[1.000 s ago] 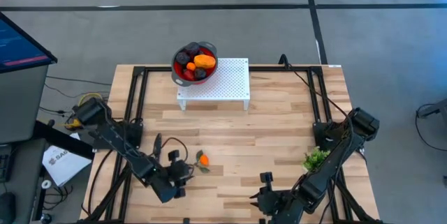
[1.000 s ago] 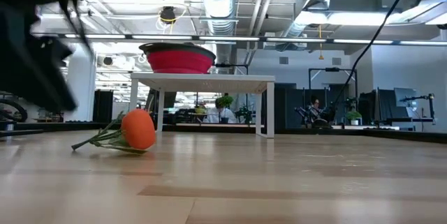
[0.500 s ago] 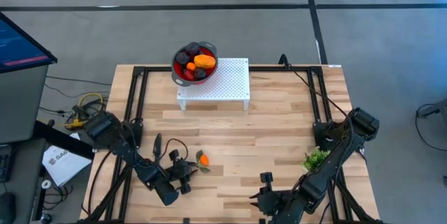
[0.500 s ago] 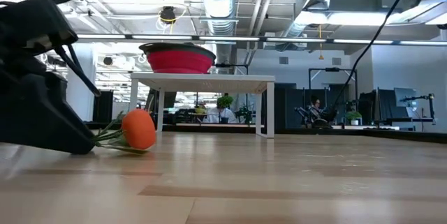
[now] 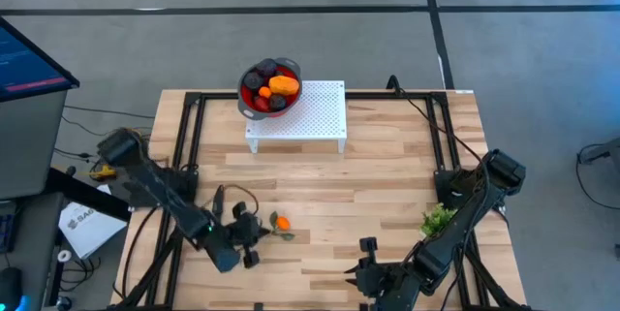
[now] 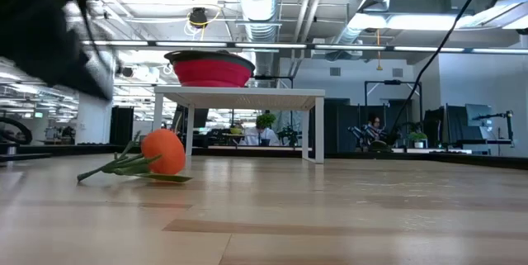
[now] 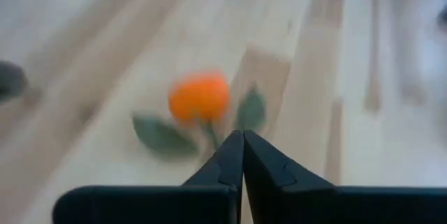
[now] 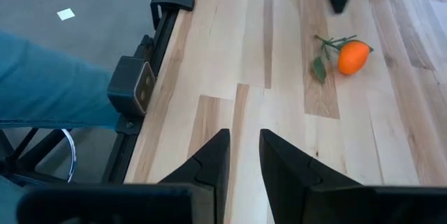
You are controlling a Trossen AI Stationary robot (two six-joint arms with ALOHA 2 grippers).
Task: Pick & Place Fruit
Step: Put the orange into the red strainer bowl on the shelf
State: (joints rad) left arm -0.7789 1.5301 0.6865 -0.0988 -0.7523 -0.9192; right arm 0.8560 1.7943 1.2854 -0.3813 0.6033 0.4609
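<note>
A small orange fruit (image 5: 282,222) with a green leafy stem (image 7: 162,135) lies on the wooden table, its round side on the boards (image 6: 162,151). My left gripper (image 5: 257,236) hovers just left of it, shut and holding nothing. Its tips (image 7: 242,137) point at the stem from above, and the right wrist view shows them clear of the fruit (image 8: 353,55). My right gripper (image 8: 244,155) waits near the table's front edge, slightly open with nothing between its fingers. More fruit, dark, red and orange, fills the red bowl (image 5: 270,86).
The red bowl with its grey rim stands on a white perforated stand (image 5: 308,115) at the table's far middle. A green leafy sprig (image 5: 438,220) lies beside my right arm. Black frame rails (image 5: 190,137) run along both table sides. Bare boards lie between the orange and the stand.
My left gripper dropped to the table beside the orange's leaves, then shut and rose with nothing in it. The orange stayed in place on the table. Its leafy stem shifted a little.
</note>
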